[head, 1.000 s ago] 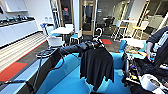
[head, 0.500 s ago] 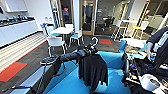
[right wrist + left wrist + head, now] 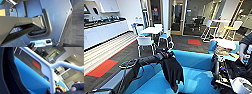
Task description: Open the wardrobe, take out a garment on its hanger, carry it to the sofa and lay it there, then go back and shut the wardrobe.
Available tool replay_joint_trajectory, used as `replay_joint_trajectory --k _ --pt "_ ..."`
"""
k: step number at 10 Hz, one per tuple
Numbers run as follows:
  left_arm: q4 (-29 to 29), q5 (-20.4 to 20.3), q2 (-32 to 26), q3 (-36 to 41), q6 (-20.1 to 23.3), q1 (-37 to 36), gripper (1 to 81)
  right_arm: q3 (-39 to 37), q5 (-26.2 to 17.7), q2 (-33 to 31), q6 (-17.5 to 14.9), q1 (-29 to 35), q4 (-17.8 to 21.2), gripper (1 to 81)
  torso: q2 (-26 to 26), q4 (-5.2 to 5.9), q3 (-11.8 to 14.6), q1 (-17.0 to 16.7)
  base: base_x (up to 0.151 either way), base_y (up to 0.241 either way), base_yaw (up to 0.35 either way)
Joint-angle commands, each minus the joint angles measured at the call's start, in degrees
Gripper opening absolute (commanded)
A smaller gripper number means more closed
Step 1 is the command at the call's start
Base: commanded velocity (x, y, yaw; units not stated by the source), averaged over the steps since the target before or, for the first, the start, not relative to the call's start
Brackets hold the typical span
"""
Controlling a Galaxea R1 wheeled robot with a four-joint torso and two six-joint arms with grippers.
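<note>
My left arm reaches in from the left over the turquoise sofa (image 3: pixel 196 75). Its gripper (image 3: pixel 165 54) is shut on the hanger, and the black garment (image 3: pixel 171 71) hangs from it above the seat, its lower edge close to the cushion. In the left wrist view the pale hanger (image 3: pixel 50 68) crosses close in front, with black fabric (image 3: pixel 7 72) to one side and the blue sofa back (image 3: pixel 28 79) behind. My right arm (image 3: pixel 217 72) stands low at the right, beside the sofa.
White chairs (image 3: pixel 145 42) and a small white table (image 3: pixel 150 30) stand on the dark floor behind the sofa. A white counter (image 3: pixel 101 31) runs along the left wall. A person's arm (image 3: pixel 244 50) shows at the right edge. Cushions and clutter (image 3: pixel 225 46) lie on the sofa's far right.
The left arm has swung the garment slightly left and lower over the seat. The shirt, spread wide a second ago, now hangs narrower.
</note>
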Motion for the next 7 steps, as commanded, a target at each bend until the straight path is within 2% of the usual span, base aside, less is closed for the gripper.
replay_joint_trajectory --k 1,2,3,7 --pt "4.1 0.0 -1.6 1.7 1.0 -10.0 1.0 0.0 -3.4 0.3 0.1 0.9 0.4 81.1 0.0 -0.11 0.0 0.0 0.0 0.0 0.0" --pt "5.3 0.1 -2.6 1.7 1.0 -8.6 1.0 0.0 -3.4 0.3 0.1 0.9 0.5 81.1 0.0 0.76 0.0 0.0 0.0 0.0 0.0" --pt "6.8 0.0 -4.2 2.1 1.0 -6.9 1.0 0.0 -3.4 0.3 0.1 0.9 0.5 81.1 0.0 0.94 0.0 0.0 0.0 0.0 0.0" --pt "13.5 0.0 -11.4 5.4 1.0 1.6 1.0 0.3 -3.3 0.5 0.1 1.0 0.5 81.1 0.0 0.94 0.0 0.0 0.0 0.0 0.0"
